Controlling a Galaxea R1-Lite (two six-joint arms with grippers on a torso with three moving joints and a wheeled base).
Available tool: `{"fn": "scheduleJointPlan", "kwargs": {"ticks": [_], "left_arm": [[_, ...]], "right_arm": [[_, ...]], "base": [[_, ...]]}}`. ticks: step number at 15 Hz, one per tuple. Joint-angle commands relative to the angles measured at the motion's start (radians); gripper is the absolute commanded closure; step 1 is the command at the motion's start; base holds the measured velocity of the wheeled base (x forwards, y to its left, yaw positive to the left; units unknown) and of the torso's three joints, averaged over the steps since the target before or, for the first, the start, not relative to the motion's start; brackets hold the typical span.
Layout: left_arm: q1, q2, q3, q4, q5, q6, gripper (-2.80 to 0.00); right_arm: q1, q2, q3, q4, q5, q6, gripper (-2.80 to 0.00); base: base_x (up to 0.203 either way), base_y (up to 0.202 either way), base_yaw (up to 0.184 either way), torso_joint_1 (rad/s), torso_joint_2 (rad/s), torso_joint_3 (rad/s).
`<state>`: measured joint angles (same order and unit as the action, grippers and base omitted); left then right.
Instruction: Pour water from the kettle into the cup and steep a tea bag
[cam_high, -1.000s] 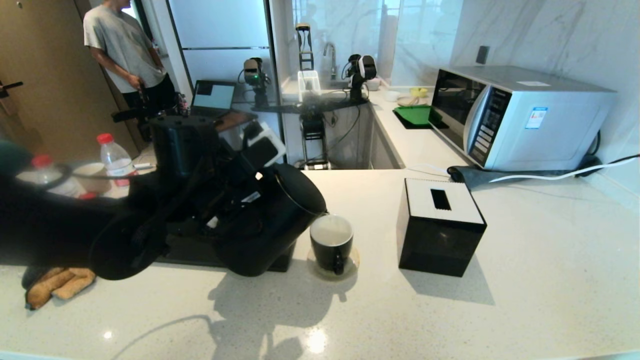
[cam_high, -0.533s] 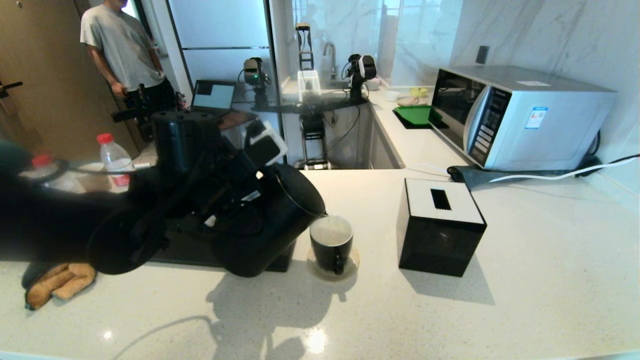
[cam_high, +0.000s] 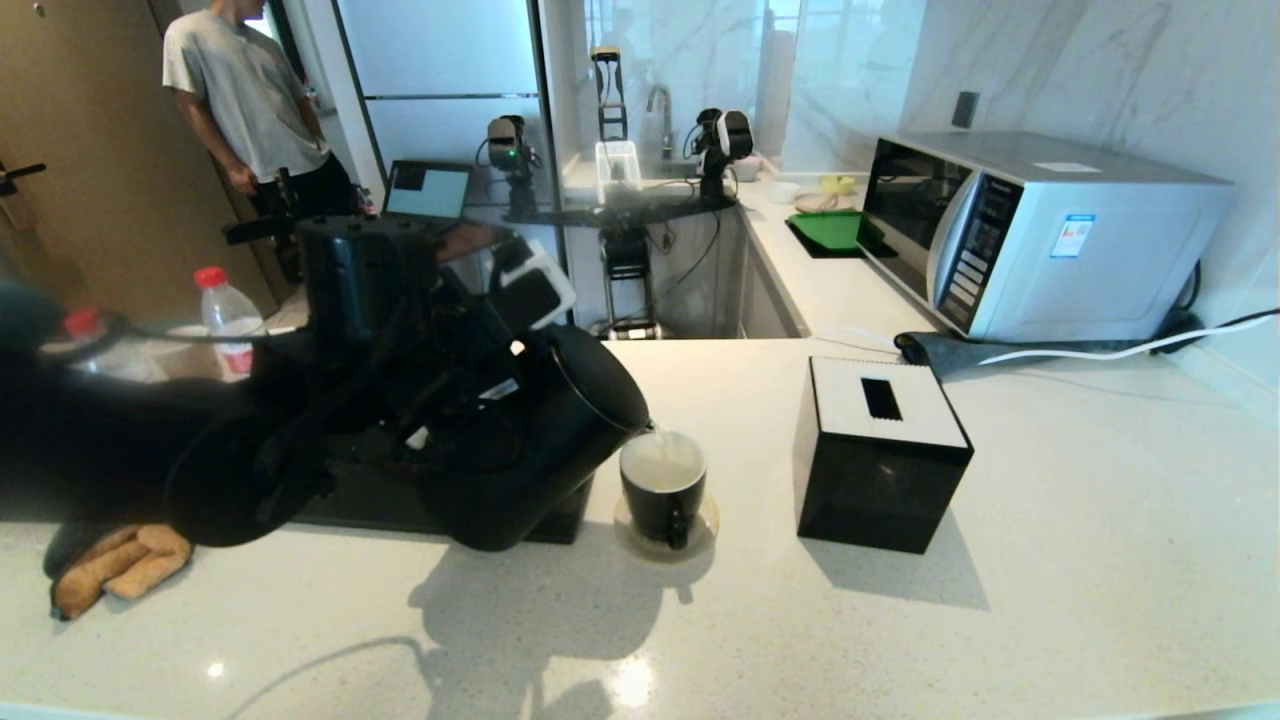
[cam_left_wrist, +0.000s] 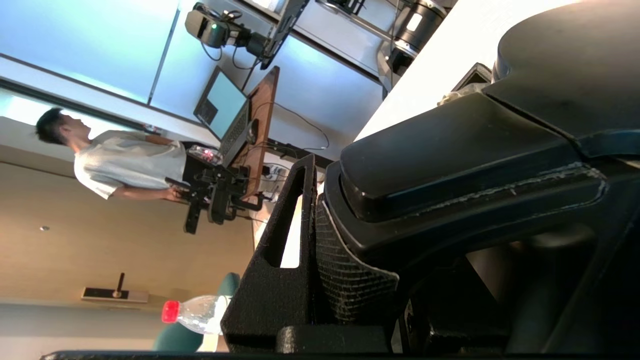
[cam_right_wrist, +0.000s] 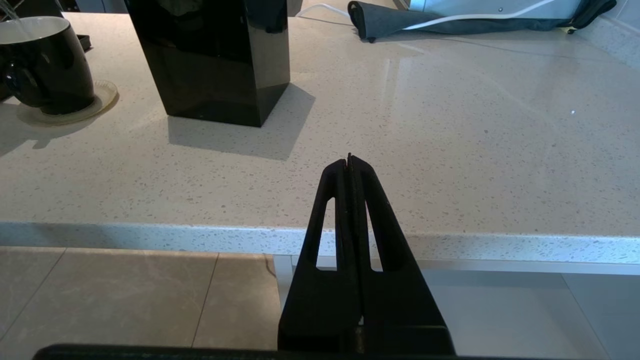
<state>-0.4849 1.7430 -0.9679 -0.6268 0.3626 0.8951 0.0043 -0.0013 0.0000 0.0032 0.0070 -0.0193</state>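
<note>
The left claw (cam_high: 470, 385) is clenched on the loop handle of the large matte black jug-shaped kettle (cam_high: 545, 440), tipped so its spout hangs just over the small glossy black cup (cam_high: 663, 487) with white interior on its saucer on the pale speckled table (cam_high: 1000, 600); a thin stream of water (cam_high: 655, 432) runs in, so pouring looks underway. No tea bag is visible, so steeping remains. The black tissue box (cam_high: 880, 455) stands near the cup, and the right claw (cam_right_wrist: 349, 162) is pressed closed off the table's edge.

Tilted kettle (cam_high: 540, 440) pours water (cam_high: 657, 433) into the cup (cam_high: 662, 485).
</note>
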Motion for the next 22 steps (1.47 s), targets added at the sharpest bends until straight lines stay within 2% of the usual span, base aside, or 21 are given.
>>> {"fn": "scheduleJointPlan", "kwargs": {"ticks": [1,22], "left_arm": [[0.000,-0.006,0.000,-0.006,0.003,0.011,0.00],[-0.001,-0.005,0.006,-0.007,0.006,0.022,0.00]], "right_arm": [[0.000,0.001,0.000,0.000,0.001,-0.001,0.00],[0.000,0.001,0.000,0.000,0.001,-0.001,0.00]], "base": [[0.000,0.000,0.000,0.000,0.00,0.000],[0.000,0.000,0.000,0.000,0.00,0.000]]}}
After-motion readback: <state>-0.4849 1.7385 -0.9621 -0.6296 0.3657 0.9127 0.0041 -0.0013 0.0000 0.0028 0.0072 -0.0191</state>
